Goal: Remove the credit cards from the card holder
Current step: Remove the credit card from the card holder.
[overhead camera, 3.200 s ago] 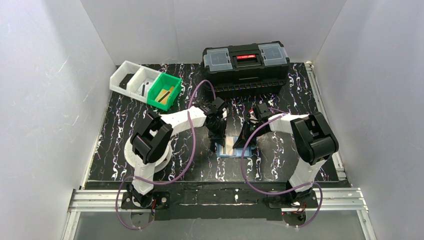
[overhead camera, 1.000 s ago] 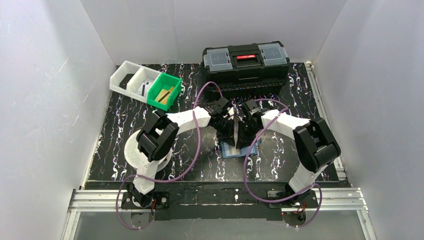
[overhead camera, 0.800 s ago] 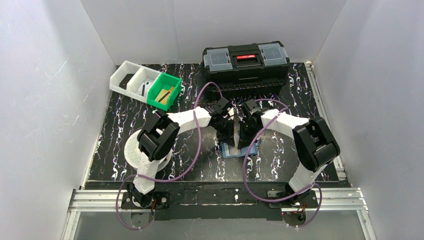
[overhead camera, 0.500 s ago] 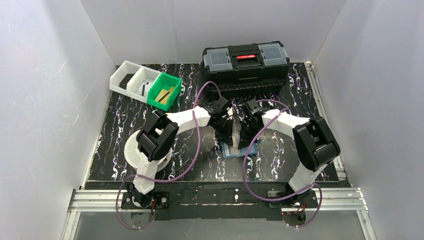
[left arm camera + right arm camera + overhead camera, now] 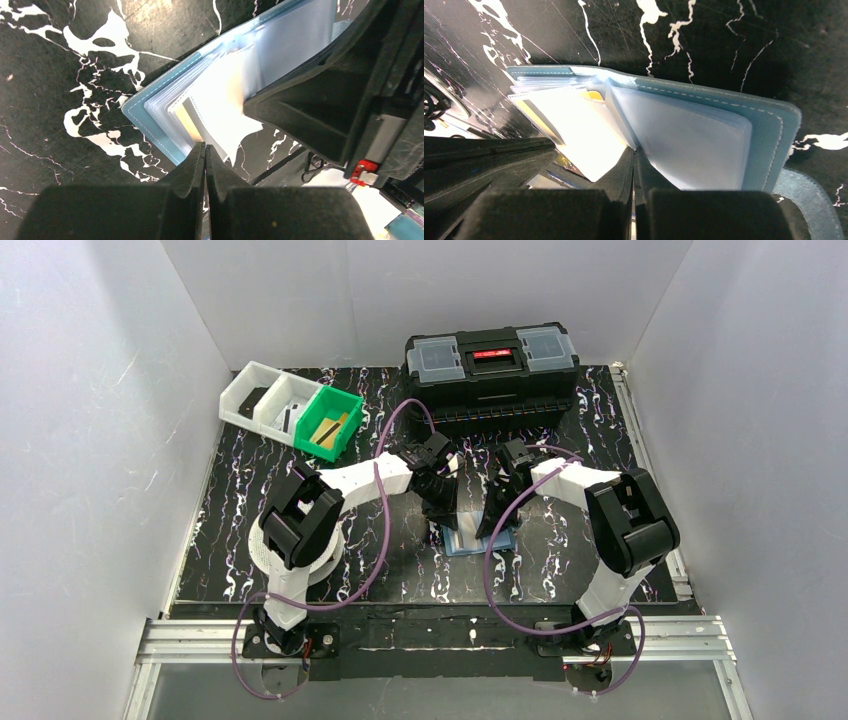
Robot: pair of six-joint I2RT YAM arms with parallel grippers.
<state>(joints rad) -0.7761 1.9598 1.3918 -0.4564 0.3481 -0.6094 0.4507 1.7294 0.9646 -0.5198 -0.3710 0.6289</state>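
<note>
Two pairs of black fingers are each pressed fully together: the left gripper (image 5: 205, 148) has its tips at the near corner of the clear plastic sleeves, and the right gripper (image 5: 634, 153) has its tips down in the fold between two fanned bundles of sleeves. Whether either pinches a sleeve cannot be told. One small flat blue folding card holder (image 5: 770, 131) lies open on the black white-veined table (image 5: 250, 510), at its middle, between the two grippers. One orange-tan edge of a credit card (image 5: 184, 121) shows inside a sleeve; how many cards are inside cannot be told. Both white arms bend at the elbow and reach inward, wrists tilted down, so the two grippers face each other over the holder. Behind them stand one large black toolbox (image 5: 491, 365), one green plastic bin (image 5: 329, 423) and one white divided tray (image 5: 267, 397) touching the bin.
</note>
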